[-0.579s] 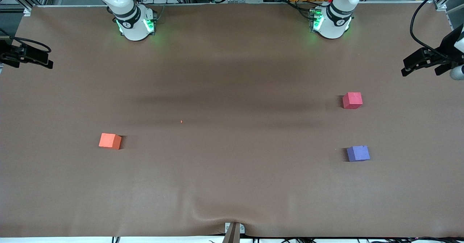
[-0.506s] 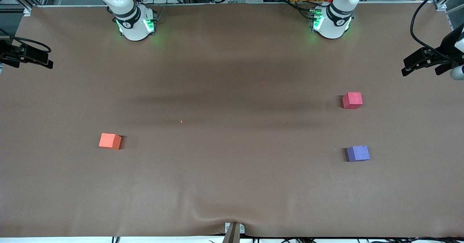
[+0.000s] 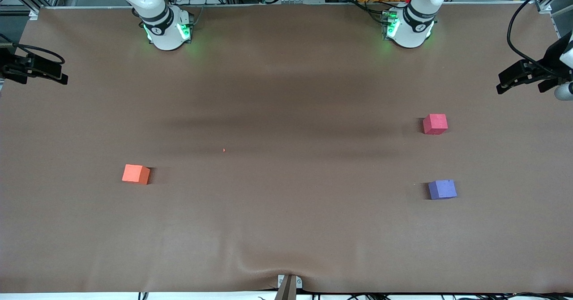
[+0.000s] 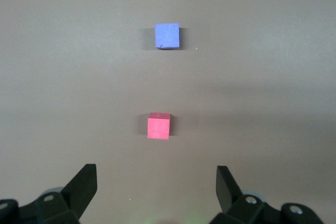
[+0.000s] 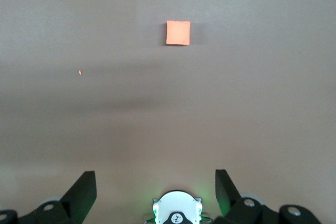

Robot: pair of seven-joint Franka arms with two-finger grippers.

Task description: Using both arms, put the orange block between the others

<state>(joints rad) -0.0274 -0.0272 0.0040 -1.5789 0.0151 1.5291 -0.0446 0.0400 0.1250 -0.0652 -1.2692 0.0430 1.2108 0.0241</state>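
Brown bench, nothing lifted yet. Orange block sits toward the right arm's end, straight out ahead of the right tool, well apart from it; that tool is spread wide, empty, high over the bench by its own base. Red cube and purple cube lie at the left arm's end, in line ahead of the left tool, red nearer it; also spread, empty. Right arm is clearly closer to orange, so it should likely pick first, left arm placing into the gap between the cubes.

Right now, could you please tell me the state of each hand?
Left hand: open, holding nothing.
Right hand: open, holding nothing.
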